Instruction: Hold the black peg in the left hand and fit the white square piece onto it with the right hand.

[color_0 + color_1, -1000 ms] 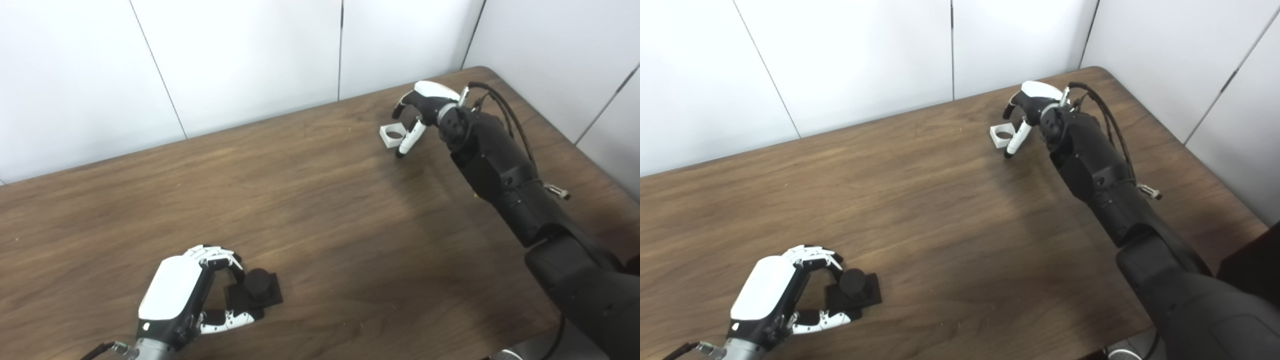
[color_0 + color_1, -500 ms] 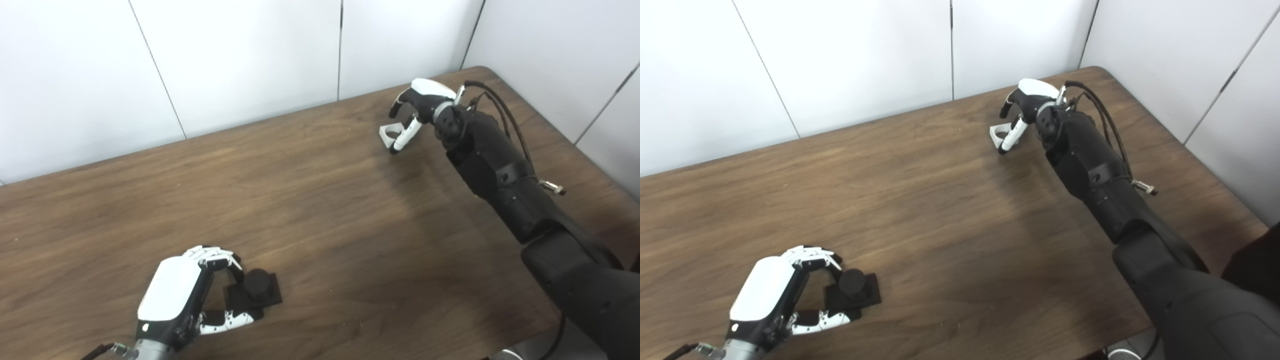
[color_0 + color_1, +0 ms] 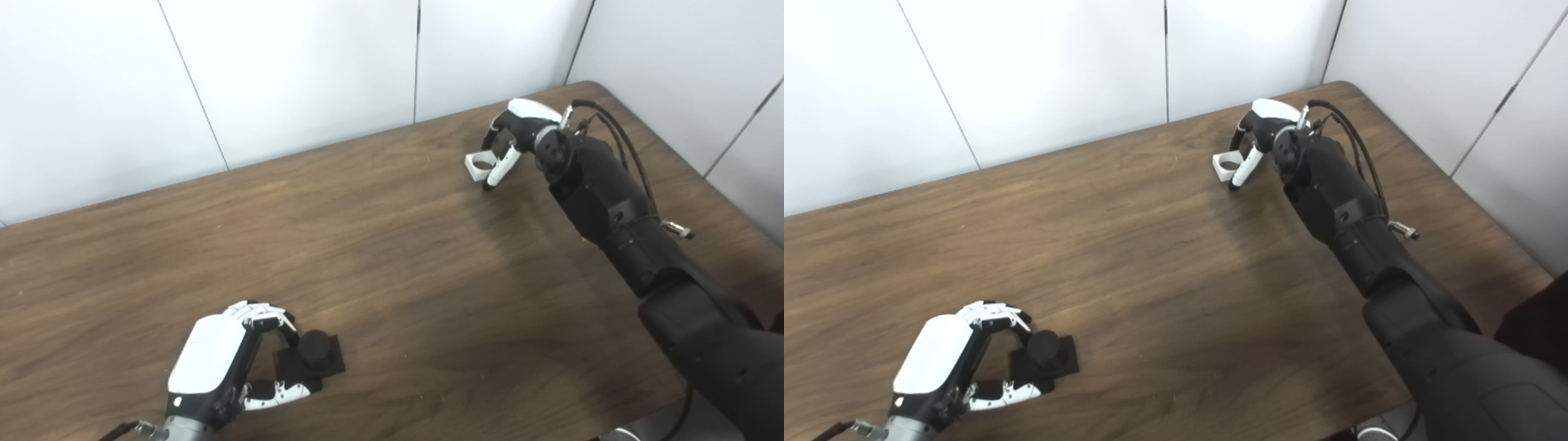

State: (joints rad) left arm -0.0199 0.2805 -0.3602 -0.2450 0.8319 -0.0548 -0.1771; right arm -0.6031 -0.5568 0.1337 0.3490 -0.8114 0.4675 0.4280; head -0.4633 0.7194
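Observation:
The black peg point(image 3: 313, 354), a short cylinder on a square base, sits on the table near the front left. My left hand point(image 3: 214, 358) is curled round it, fingers against its far left side and thumb along its near edge, so it is shut on the peg. The white square piece point(image 3: 478, 165), with a round hole, lies flat on the table at the back right. My right hand point(image 3: 520, 125) arches over it. The thumb point(image 3: 499, 170) lies against the piece's right side and the curled fingers hang just behind it, not clamped.
The brown wooden table point(image 3: 392, 245) ends at white wall panels at the back and a rounded corner at the far right. My black right forearm point(image 3: 612, 202) stretches across the table's right side, with cables along its top.
The right hand swung left over the white piece, then settled back slightly with its thumb beside it. The piece, the peg and the left hand have stayed put.

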